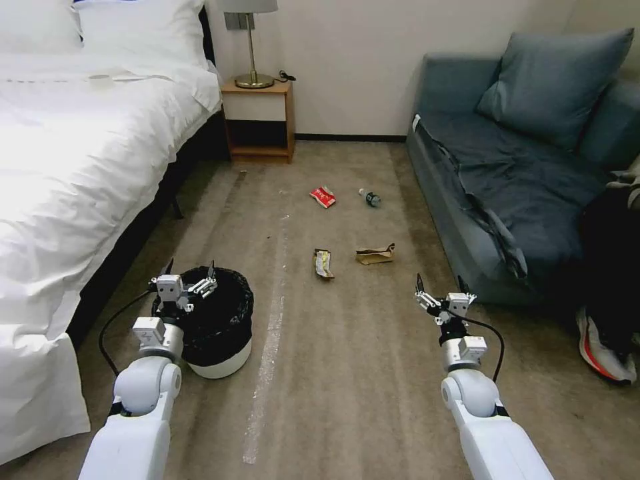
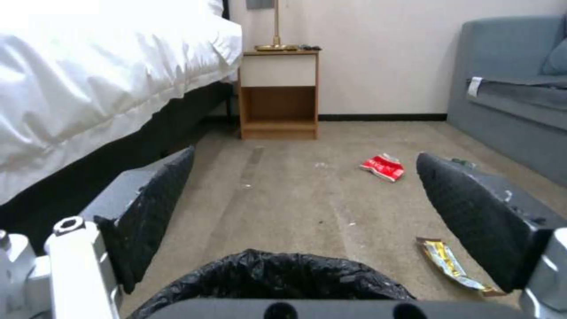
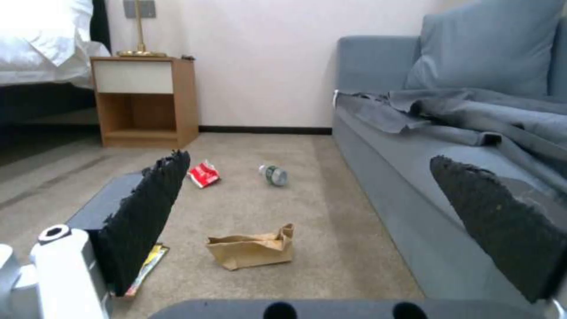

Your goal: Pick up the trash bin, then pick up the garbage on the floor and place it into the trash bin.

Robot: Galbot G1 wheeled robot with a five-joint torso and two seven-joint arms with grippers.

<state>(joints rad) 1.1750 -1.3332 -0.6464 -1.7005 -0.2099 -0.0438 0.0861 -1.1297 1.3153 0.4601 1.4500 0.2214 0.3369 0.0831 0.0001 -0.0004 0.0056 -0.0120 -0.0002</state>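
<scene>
The trash bin (image 1: 223, 357), white with a crinkly black bag (image 2: 277, 277), stands on the carpet at the left beside the bed. My left gripper (image 1: 189, 275) hangs open just above the bin's near rim, nothing between its fingers. Garbage lies ahead on the floor: a red snack packet (image 1: 323, 196), a tiny clear bottle (image 1: 371, 197), a yellow-silver wrapper (image 1: 323, 263) and a crumpled brown paper bag (image 1: 375, 254). My right gripper (image 1: 442, 288) is open above bare carpet, nearer to me than the paper bag (image 3: 253, 248) and to its right.
A white bed (image 1: 73, 167) runs along the left and a grey sofa (image 1: 507, 193) along the right. A wooden nightstand (image 1: 259, 120) with a lamp stands at the far wall. A pale tape strip (image 1: 267, 353) lies on the carpet. A shoe (image 1: 603, 350) shows at the right edge.
</scene>
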